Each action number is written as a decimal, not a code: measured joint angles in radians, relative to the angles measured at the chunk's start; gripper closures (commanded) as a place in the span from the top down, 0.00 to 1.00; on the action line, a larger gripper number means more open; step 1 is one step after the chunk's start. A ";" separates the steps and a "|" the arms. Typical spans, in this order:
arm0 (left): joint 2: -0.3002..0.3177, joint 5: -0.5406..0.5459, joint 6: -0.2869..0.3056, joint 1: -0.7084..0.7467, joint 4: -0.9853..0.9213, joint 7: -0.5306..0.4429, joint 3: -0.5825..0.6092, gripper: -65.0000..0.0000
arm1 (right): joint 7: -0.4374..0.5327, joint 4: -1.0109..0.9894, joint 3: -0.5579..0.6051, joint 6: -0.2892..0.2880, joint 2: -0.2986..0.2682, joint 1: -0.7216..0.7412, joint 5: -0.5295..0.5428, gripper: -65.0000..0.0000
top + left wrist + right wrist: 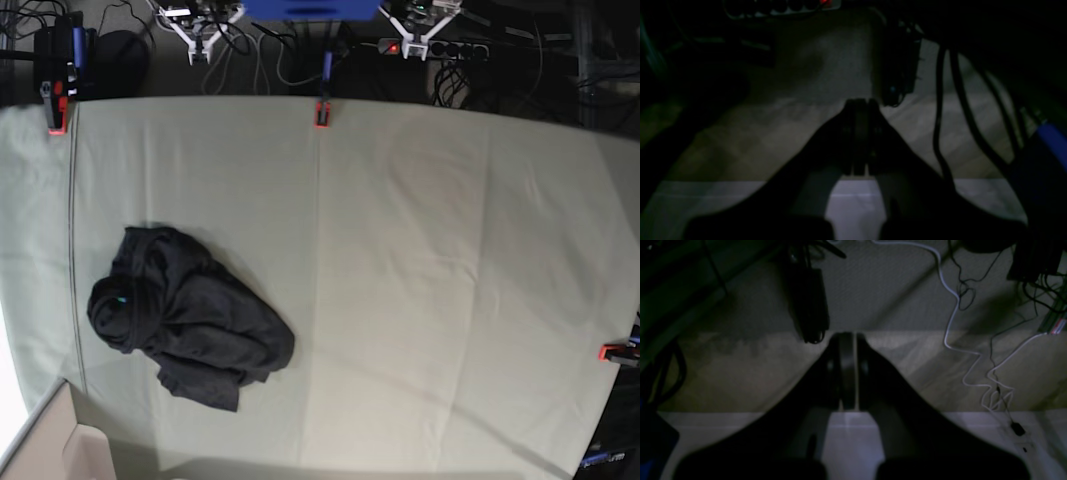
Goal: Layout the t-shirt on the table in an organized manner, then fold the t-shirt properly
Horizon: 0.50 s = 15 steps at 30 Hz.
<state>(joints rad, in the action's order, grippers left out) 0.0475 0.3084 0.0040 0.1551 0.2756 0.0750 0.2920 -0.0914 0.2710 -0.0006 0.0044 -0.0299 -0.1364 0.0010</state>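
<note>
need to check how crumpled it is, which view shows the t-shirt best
The base view. It shows the whole t-shirt bunched in a dark heap on the left part of the table, not spread out. The two wrist views show none of it: only each shut claw, floor and cables.

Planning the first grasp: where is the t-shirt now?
In the base view, the t-shirt lies crumpled on the table's left half, near the front-left corner.

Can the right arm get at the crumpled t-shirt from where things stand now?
Probably yes. The t-shirt lies bunched in the open on the table, on the right arm's side, with nothing on or beside it. The right end effector is shut and needs opening first.
</note>
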 measured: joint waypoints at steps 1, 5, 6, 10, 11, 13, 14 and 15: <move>0.003 0.014 0.000 0.000 0.000 0.000 0.002 0.00 | 0.000 0.000 -0.001 0.000 0.000 0.000 0.000 0.00; 0.005 0.015 0.000 0.000 0.000 0.000 0.003 0.00 | 0.002 0.000 -0.001 0.051 0.001 -0.001 0.000 0.00; 0.003 0.015 0.000 0.000 0.000 0.000 0.003 0.00 | 0.005 0.000 -0.001 0.083 0.003 -0.001 0.000 0.00; 0.003 0.014 0.000 0.000 0.001 0.000 0.003 0.00 | 0.005 0.000 0.002 0.086 0.003 -0.003 0.000 0.00; 0.003 0.015 0.000 0.000 0.001 0.000 0.003 0.00 | 0.005 0.000 0.002 0.086 0.003 -0.003 0.000 0.00; 0.003 0.014 0.000 0.000 0.001 0.000 0.003 0.00 | 0.005 0.000 0.002 0.086 0.003 -0.006 0.000 0.00; 0.003 0.015 0.000 0.000 0.001 0.000 0.003 0.00 | 0.005 0.000 0.001 0.086 0.005 -0.006 0.000 0.00; 0.003 0.015 0.000 0.000 0.001 0.000 0.003 0.00 | 0.005 0.000 0.001 0.086 0.005 -0.006 0.000 0.00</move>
<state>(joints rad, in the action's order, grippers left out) 0.0502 0.3233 0.0040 0.1551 0.2768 0.0750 0.2955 -0.0864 0.2707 0.0002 0.0906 -0.0246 -0.1429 0.0010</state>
